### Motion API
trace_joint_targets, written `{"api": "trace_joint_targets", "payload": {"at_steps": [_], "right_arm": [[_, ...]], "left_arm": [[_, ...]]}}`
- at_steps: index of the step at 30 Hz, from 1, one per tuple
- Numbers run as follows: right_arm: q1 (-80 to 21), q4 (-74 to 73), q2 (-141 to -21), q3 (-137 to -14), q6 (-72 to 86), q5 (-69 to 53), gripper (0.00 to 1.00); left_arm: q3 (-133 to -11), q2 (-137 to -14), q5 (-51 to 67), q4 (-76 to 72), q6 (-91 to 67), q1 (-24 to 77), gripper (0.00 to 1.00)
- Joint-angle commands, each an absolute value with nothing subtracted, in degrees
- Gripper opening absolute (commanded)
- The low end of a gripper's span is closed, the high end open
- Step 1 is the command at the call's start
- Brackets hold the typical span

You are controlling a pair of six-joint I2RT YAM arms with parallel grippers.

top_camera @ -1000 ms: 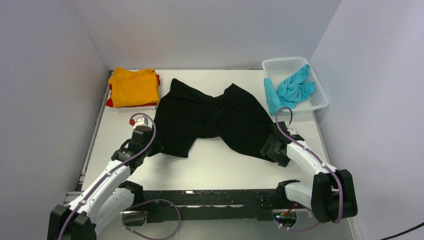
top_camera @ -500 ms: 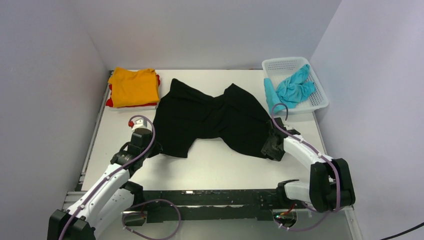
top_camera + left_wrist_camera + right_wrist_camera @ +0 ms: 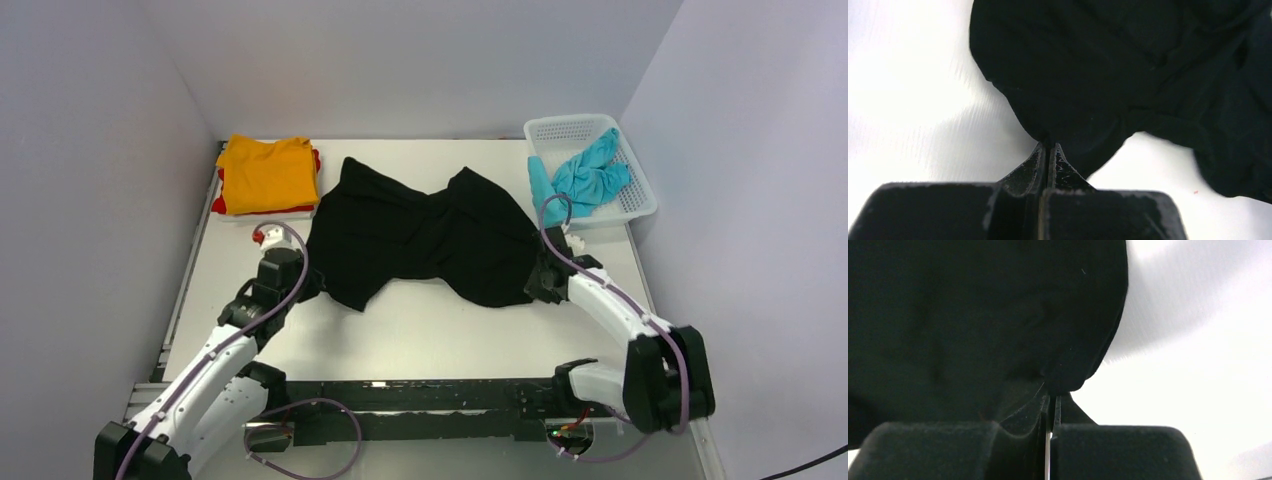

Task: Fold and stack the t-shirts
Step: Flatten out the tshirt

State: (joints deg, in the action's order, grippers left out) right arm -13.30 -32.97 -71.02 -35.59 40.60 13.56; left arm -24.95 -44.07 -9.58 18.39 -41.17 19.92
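The black t-shirt (image 3: 420, 235) lies spread and rumpled across the middle of the table. My left gripper (image 3: 312, 285) is shut on its near left edge; the left wrist view shows the black t-shirt (image 3: 1128, 75) pinched at the closed tips of my left gripper (image 3: 1048, 145). My right gripper (image 3: 537, 283) is shut on the near right corner, and in the right wrist view the black cloth (image 3: 978, 315) bulges over the closed tips of my right gripper (image 3: 1053, 395). An orange t-shirt (image 3: 266, 172) lies folded on a red t-shirt (image 3: 222, 203) at the far left. A turquoise t-shirt (image 3: 585, 180) hangs from the basket.
A white lattice basket (image 3: 632, 196) stands at the far right corner, close to the right wall. Grey walls enclose the table on the left, back and right. The arm bases and a black rail (image 3: 420, 410) run along the near edge.
My right gripper moved forward onto the shirt's near right corner and closed on it. Both near corners of the black shirt have been drawn farther from the table's near edge. The left gripper stayed shut on the cloth.
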Motion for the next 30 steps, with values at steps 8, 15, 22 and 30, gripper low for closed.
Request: {"api": "trace_joint_targets", "payload": {"at_steps": [8,15,22,30], "right_arm": [[-13.3,-34.4,-53.0,-54.3,35.9,19.9,0.00],[-13.4,-35.9,-52.1,-69.7,33.6,22.3,0.00],[-13.3,-37.3,-50.1,-82.5,30.3,19.7,0.00],[-13.3,-41.0,-50.1,-94.5,29.8,15.1,0.00]], "left_arm": [[-49.6,-40.0,-24.1,20.0,-33.8,20.0,0.00],[-63.7,-39.5,-28.3,20.1,-26.8,20.0,0.00],[-79.6,-41.5,-26.2,20.1,-19.6,20.0,0.00],[-100.3,-45.9,-21.7,25.6,-14.6,20.0,0.00]]}}
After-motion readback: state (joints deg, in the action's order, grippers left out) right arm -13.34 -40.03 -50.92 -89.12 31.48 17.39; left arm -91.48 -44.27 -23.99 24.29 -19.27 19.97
